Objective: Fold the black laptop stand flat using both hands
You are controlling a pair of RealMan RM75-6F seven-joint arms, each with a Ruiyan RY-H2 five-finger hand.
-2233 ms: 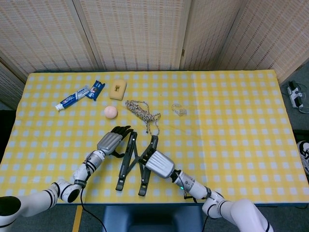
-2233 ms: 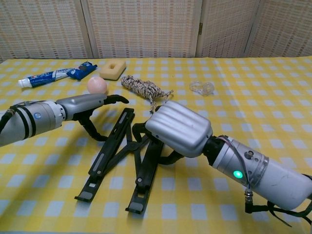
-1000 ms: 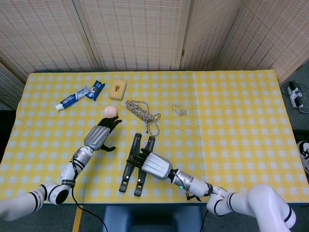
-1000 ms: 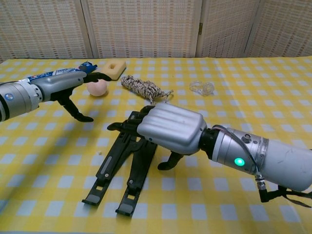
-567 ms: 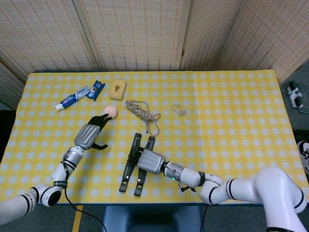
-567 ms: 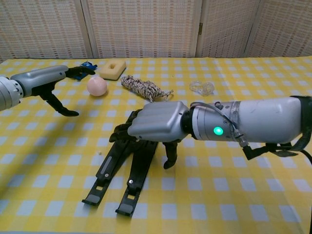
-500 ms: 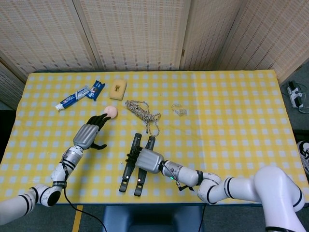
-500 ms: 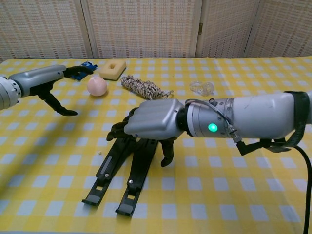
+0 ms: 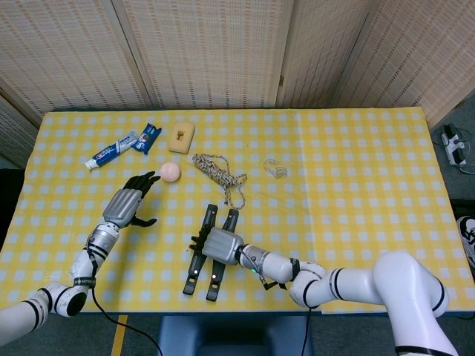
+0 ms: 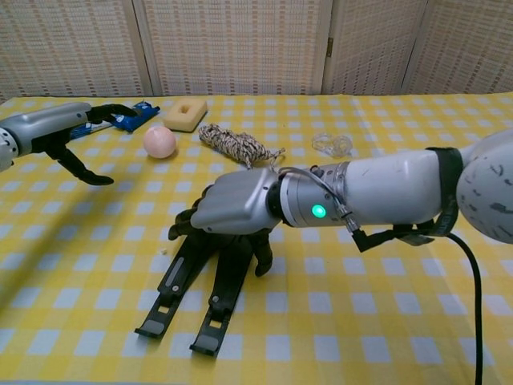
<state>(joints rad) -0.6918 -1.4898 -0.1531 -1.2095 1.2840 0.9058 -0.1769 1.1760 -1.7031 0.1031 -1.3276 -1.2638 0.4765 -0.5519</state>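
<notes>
Nearest the robot, the black laptop stand (image 10: 210,281) lies flat on the yellow checked tablecloth (image 9: 356,185), its two legs close together, long axis running from the near edge away toward the far side, tilted slightly right. Over its far half the right hand (image 10: 228,212) rests palm down, forearm reaching in from the right, its dark fingers (image 10: 262,257) curled down around the legs. Further left, the left hand (image 9: 128,202) hovers apart from the stand, fingers spread and holding nothing, pointing toward a pink ball (image 9: 170,171). Beyond lie a coiled rope (image 9: 219,172), a toothpaste tube (image 9: 111,150) and a yellow block (image 9: 181,136).
</notes>
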